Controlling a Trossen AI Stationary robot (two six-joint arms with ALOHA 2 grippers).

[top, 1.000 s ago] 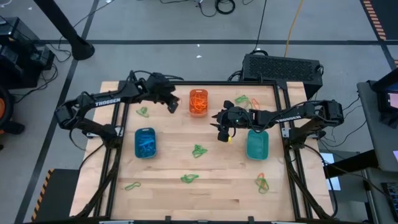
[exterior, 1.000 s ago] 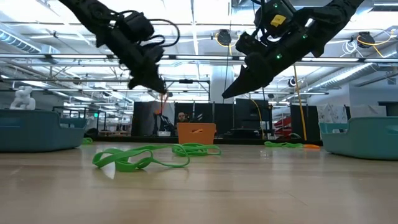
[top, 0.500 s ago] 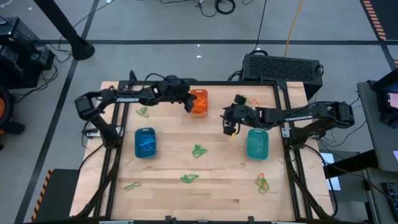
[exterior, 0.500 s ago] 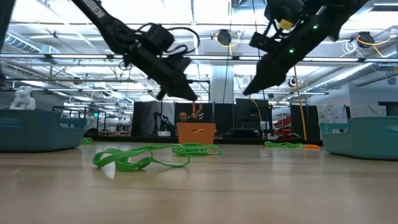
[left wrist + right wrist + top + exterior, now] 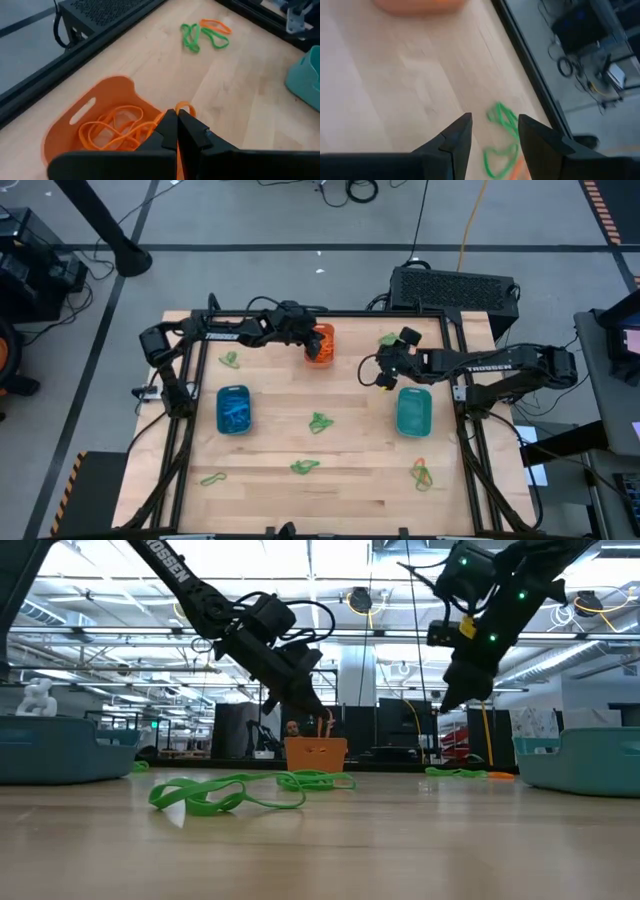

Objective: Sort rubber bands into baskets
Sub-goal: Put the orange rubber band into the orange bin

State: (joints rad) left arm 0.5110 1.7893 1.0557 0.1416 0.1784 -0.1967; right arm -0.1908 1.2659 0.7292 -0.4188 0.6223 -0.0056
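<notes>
My left gripper [image 5: 177, 121] is shut on an orange rubber band [image 5: 184, 107] just above the orange basket [image 5: 320, 344], which holds several orange bands [image 5: 112, 131]. My right gripper [image 5: 492, 125] hangs open and holds nothing, above the table between the orange basket and the teal basket [image 5: 413, 411]; it is seen in the high view too [image 5: 383, 373]. Green and orange bands [image 5: 388, 339] lie on the wood near the far edge, past its fingers. The blue basket [image 5: 233, 409] stands at the left with blue bands inside. My left gripper pinches the orange band between its two shut fingertips; a small loop [image 5: 185, 106] pokes out past the tips. The fingers slant down from the table's left. The band is lifted clear, over the orange basket's rim [image 5: 324, 726].
Loose green bands lie at the far left [image 5: 230, 359], in the middle [image 5: 320, 421], and near the front [image 5: 305, 467] [image 5: 212, 478]. An orange and green pair [image 5: 422, 473] lies front right. A black box [image 5: 455, 288] stands beyond the far edge.
My left gripper has gone toward the table's right and down, carrying the orange band to just above the orange basket. My right gripper, still open, has drawn back toward the far right corner and tipped up from a steep downward point.
</notes>
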